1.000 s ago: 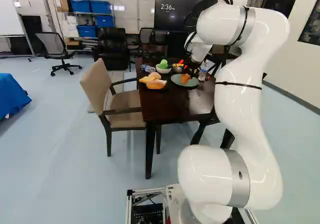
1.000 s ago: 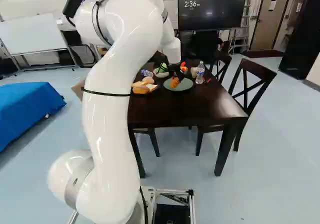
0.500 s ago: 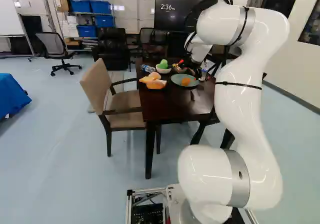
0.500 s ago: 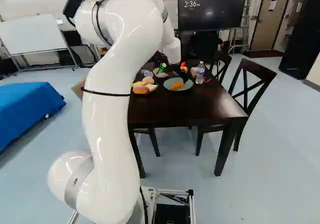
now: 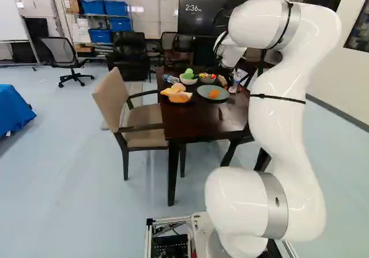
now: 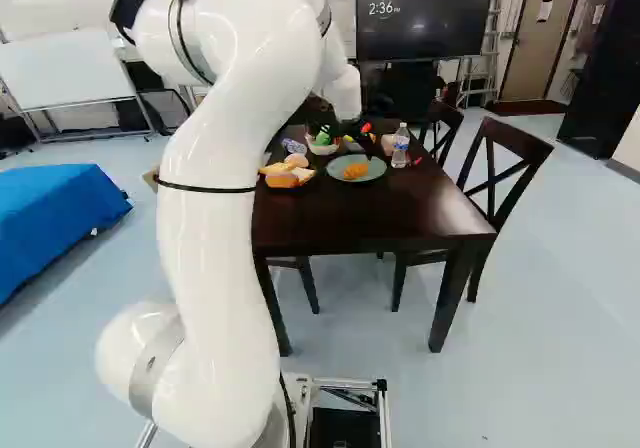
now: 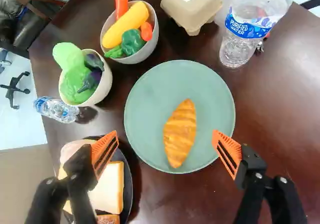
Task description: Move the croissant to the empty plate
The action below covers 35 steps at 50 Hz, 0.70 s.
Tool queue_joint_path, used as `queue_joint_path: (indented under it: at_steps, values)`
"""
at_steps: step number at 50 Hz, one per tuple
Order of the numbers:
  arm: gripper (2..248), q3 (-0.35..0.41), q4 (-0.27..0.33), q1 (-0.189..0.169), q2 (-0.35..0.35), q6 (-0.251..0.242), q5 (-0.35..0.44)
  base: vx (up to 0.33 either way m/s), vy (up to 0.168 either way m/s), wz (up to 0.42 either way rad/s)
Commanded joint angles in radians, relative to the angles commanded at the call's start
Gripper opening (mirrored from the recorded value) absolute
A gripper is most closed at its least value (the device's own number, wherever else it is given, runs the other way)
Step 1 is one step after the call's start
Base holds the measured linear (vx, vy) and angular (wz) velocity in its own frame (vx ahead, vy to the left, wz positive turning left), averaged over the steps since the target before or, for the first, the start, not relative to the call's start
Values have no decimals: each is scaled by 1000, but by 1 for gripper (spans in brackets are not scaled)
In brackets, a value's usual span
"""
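My gripper (image 6: 358, 136) is above the far part of the table in the right base view. In the wrist view the gripper (image 7: 165, 150) stands wide open, its orange-padded fingers far apart with nothing gripped. The golden croissant (image 7: 180, 134) lies on the round green plate (image 7: 147, 91), ahead of the fingers and between their lines, touched by neither. In the left base view the same croissant (image 5: 214, 94) shows as an orange patch on the plate.
Around the plate stand a vegetable bowl (image 7: 154, 31), a second bowl (image 7: 102, 89), an egg carton (image 7: 192, 6), a water bottle (image 7: 237, 49) and a dark plate of bread (image 7: 128, 186). Another bottle (image 7: 56, 109) lies beyond. Chairs (image 6: 505, 163) flank the table (image 6: 360, 218).
The gripper has let go of the croissant and backed up away from it, its fingers now open. The croissant has settled flat on the plate. The base has stayed put.
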State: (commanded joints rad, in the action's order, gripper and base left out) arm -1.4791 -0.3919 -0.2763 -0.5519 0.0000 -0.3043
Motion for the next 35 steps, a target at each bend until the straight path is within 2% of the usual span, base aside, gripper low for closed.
queue_joint_path:
  at_steps: [9, 35]
  values:
    - [247, 25, 0, -2, 36, 0, 0, 0, 0, 0]
    - [247, 176, 0, -7, 180, 0, 0, 0, 0, 0]
